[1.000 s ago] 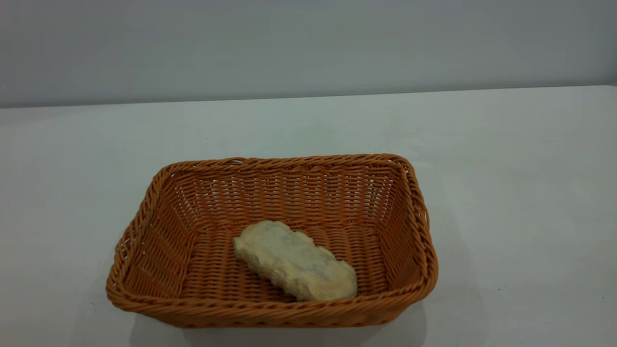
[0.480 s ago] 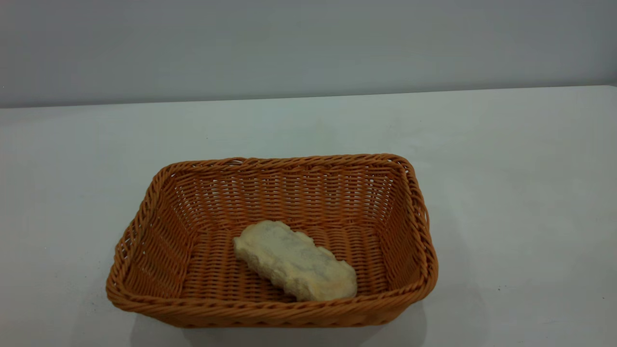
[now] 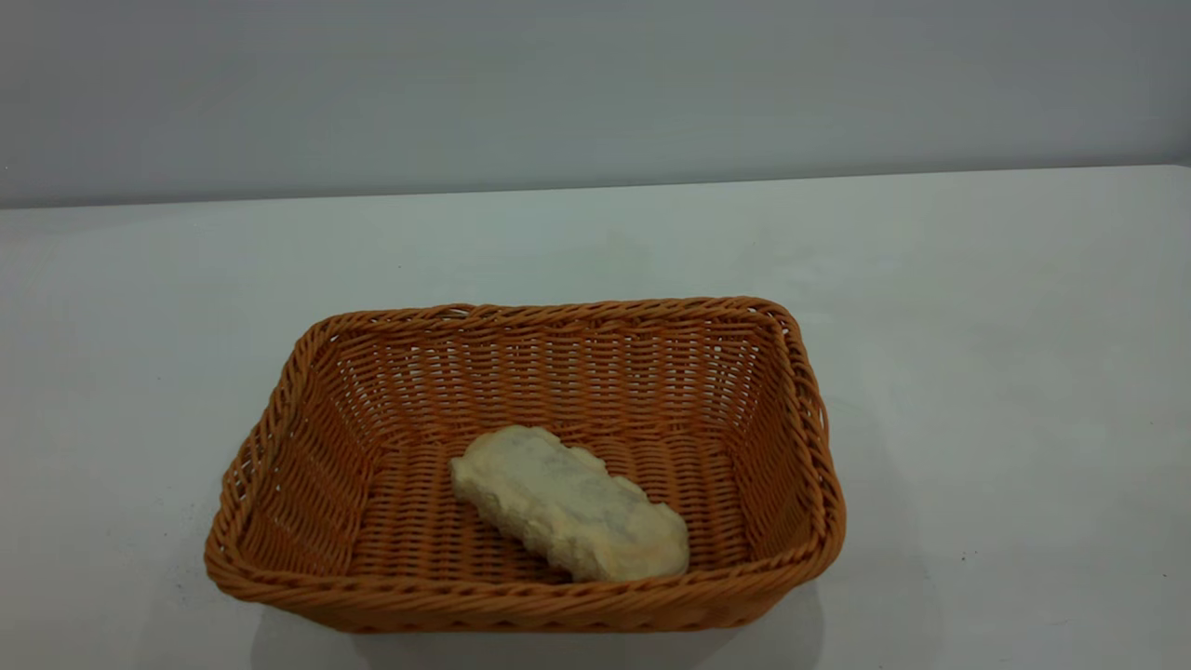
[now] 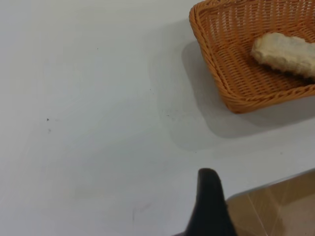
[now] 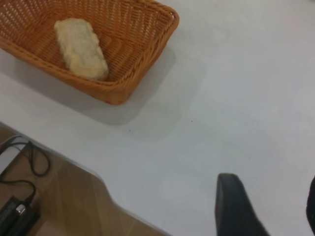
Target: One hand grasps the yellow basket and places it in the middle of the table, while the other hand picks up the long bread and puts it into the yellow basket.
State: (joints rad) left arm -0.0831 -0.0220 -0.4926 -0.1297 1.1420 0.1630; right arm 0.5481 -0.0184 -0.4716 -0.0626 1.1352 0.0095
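From the exterior view, the yellow basket (image 3: 526, 465) sits mid-table (image 3: 977, 307), its woven sides sloping, holding the long bread (image 3: 569, 502) pale, rough underside up. In the left wrist view, one black finger (image 4: 210, 206) of the left gripper shows, well apart from the basket (image 4: 231, 73); its spread cannot be told. In the right wrist view, the right gripper (image 5: 273, 206) stands open, far from the bread (image 5: 81, 48).

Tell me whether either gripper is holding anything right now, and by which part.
Nothing is held. The long bread lies loose in the yellow basket, and both grippers are away over the table.
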